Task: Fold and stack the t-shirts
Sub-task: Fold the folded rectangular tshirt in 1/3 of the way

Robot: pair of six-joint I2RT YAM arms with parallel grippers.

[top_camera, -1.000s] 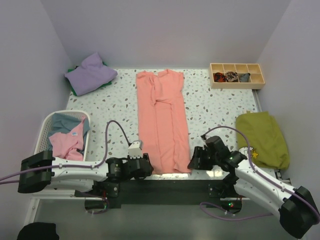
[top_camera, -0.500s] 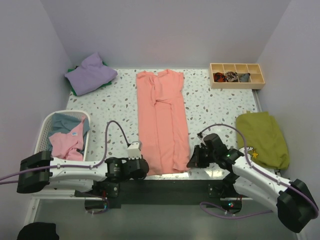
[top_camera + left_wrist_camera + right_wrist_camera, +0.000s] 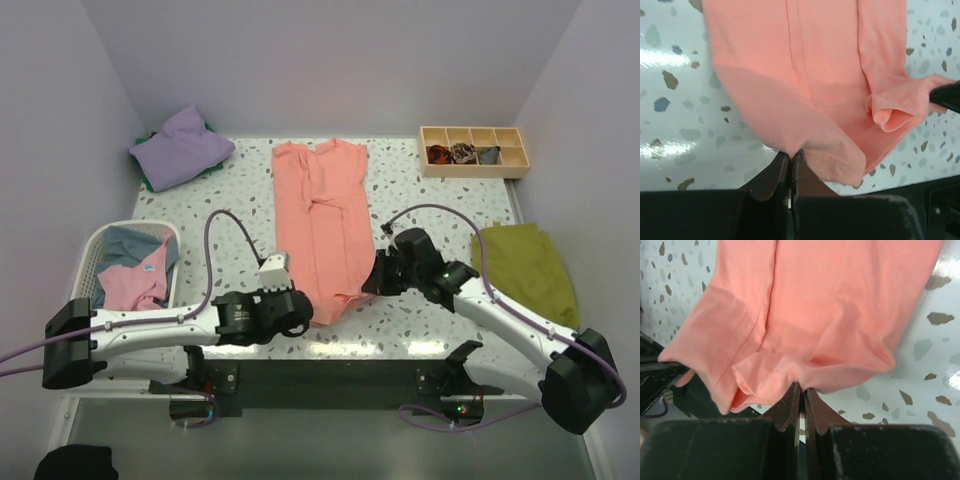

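Where the salmon-pink t-shirt (image 3: 320,215) lies: long-ways down the middle of the speckled counter (image 3: 430,210), with the neck at the far end. Its near end is lifted off the counter.
Left hand (image 3: 303,318): clenched on the near left corner of the shirt's bottom edge. Its fingers (image 3: 767,177) are pressed together with cloth between them.
Right hand (image 3: 372,283): pinched tight on the near right corner of the same edge.
Bottom edge: hangs and curls between the two hands.
Lavender t-shirt (image 3: 182,148): far left corner, on top of a green t-shirt (image 3: 147,183).
Basket (image 3: 92,262): left side, holding a pink t-shirt (image 3: 130,288) and a light blue t-shirt (image 3: 125,243).
Wooden tray (image 3: 475,152): far right corner, small dark things in some boxes.
Olive-green cloth (image 3: 525,270): right edge of the counter.
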